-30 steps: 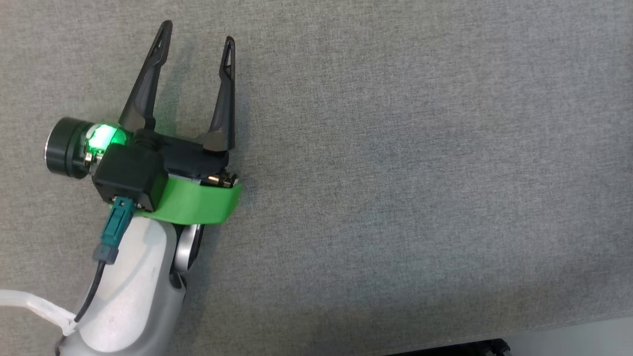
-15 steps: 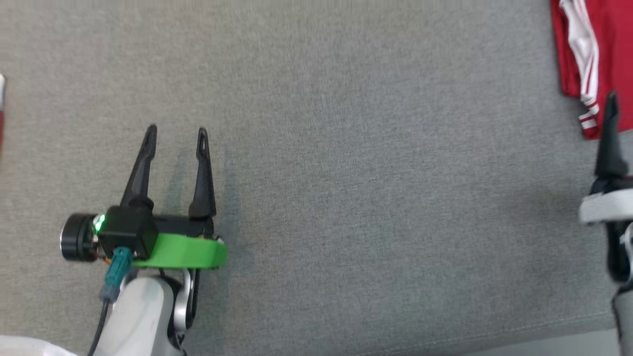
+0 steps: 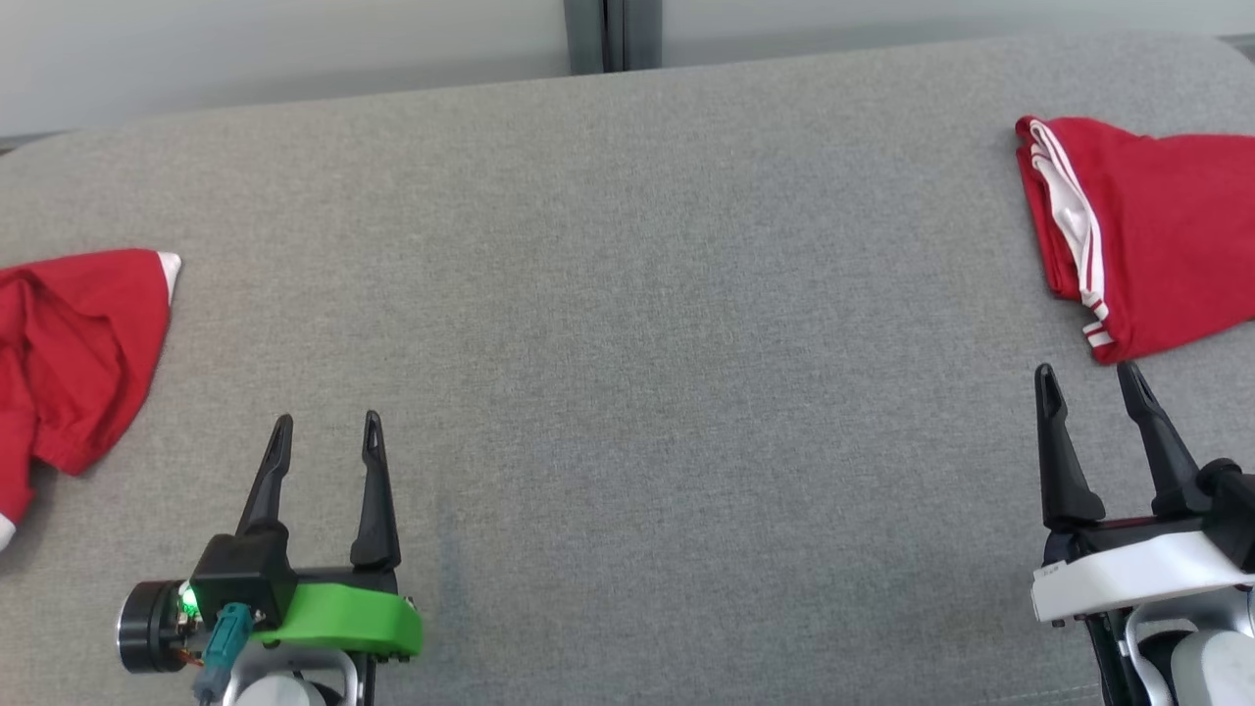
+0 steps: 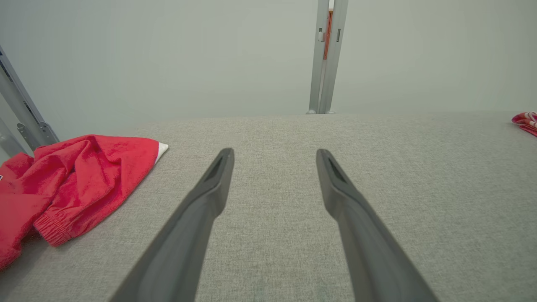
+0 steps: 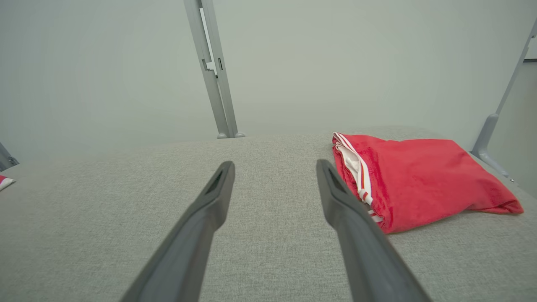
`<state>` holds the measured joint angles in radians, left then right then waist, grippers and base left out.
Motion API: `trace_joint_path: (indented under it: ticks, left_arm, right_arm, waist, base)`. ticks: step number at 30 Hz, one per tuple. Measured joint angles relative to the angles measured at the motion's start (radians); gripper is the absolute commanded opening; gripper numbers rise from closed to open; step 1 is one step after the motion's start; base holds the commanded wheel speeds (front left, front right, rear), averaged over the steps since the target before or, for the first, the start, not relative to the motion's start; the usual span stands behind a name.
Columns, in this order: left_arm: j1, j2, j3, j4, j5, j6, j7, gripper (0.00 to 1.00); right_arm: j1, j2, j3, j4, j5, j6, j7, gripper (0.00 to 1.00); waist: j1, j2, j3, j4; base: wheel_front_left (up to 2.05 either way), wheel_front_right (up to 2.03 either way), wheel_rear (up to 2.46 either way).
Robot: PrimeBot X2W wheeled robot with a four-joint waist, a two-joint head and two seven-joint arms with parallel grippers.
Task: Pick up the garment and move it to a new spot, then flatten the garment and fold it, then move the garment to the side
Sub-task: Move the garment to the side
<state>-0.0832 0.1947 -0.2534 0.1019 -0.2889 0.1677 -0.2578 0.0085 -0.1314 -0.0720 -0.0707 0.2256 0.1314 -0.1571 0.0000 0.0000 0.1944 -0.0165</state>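
Red crumpled cloth garment [image 3: 69, 363] lies at the left edge of the grey fabric table [image 3: 627, 294], likely my pickup; the folded red white-striped garment [image 3: 1147, 235] at right looks parked. My left gripper [image 3: 326, 422] and right gripper [image 3: 1086, 373] hover wide open, empty

A robot lab's test cell: a bench [image 3: 627, 294] covered in grey fabric, closed in by plain pale wall panels [image 5: 105, 63] on aluminium frame posts [image 4: 325, 58], with a slanted metal brace [image 5: 497, 121] at one corner.
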Motion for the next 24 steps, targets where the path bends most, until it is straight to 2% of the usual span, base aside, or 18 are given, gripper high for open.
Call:
trace_joint_path:
  ticks: [12,24]
  left_arm:
    - [0.098,0.014,-0.007,0.012,-0.016,0.004,0.002,1.00]
    - [0.115,0.024,-0.011,0.010,-0.023,0.007,0.006,1.00]
  right_arm:
    - [0.145,0.020,0.023,-0.108,-0.017,0.000,0.096,1.00]
    - [0.180,0.025,0.030,-0.161,-0.019,0.000,0.122,1.00]
  waist:
    - [0.0000,0.0000,-0.151,0.031]
    - [0.0000,0.0000,-0.185,0.037]
  base:
    - [0.00,0.00,0.00]
    - [0.00,0.00,0.00]
